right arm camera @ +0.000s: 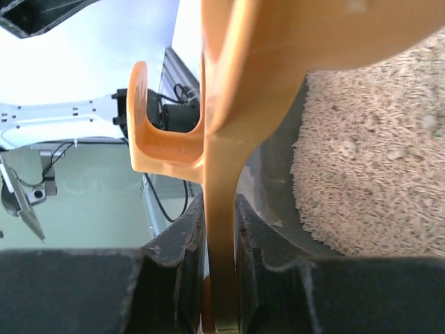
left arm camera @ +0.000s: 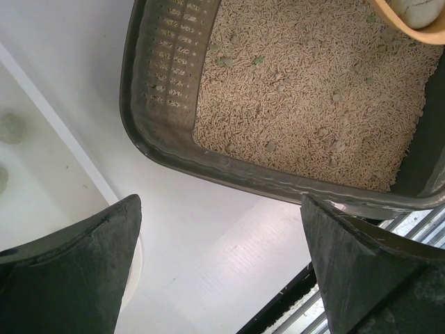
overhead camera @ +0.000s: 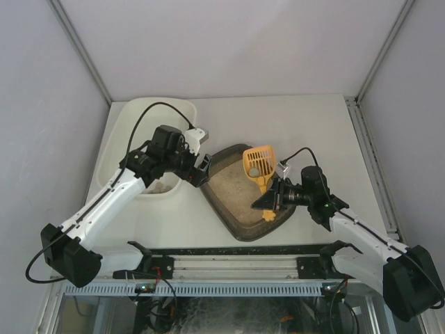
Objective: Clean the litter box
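Tub (overhead camera: 132, 115) of smooth white plastic lies left of my left claw (overhead camera: 202, 170), whose fingers (left arm camera: 83, 278) stand apart over the table (overhead camera: 313, 125) beside the litter box (overhead camera: 224, 154) corner. That dark, ribbed tray of beige pellets stretches rightward to my right claw (overhead camera: 270, 200), clamped on the orange scoop (overhead camera: 259, 160) handle, pale clump (overhead camera: 254, 171) cradled in its slotted bowl

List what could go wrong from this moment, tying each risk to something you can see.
1. The clump lying loose in the scoop may roll out before reaching the white tub.
2. The right gripper pinches only the scoop's thin handle, so the scoop may twist.
3. The left gripper is open by the litter box rim, not holding it, so the box could slide.
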You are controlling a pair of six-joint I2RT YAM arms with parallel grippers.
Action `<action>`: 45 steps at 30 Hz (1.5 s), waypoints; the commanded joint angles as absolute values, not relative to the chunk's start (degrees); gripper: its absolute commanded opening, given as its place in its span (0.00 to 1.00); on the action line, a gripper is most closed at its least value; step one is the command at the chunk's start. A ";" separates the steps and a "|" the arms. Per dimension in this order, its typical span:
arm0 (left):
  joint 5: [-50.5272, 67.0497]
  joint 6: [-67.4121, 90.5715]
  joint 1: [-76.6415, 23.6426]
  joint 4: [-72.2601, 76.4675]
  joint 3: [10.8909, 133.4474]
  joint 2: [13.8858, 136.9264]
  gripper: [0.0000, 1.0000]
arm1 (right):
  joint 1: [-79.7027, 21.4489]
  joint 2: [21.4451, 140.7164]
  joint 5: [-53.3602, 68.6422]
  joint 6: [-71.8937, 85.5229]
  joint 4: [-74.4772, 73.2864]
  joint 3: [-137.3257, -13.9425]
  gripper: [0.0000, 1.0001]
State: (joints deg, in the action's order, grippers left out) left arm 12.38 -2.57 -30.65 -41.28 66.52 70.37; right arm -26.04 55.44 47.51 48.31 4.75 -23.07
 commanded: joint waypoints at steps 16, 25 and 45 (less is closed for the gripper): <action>21.71 1.95 -16.61 -46.91 77.76 73.28 1.00 | -30.35 54.14 38.35 51.38 1.92 -30.22 0.00; 29.61 3.62 0.85 -57.54 92.18 78.12 1.00 | -30.84 53.88 39.63 53.61 3.00 -28.23 0.00; 26.00 0.79 30.25 -65.60 98.53 75.26 1.00 | -40.55 113.49 37.85 29.20 -33.18 -102.97 0.00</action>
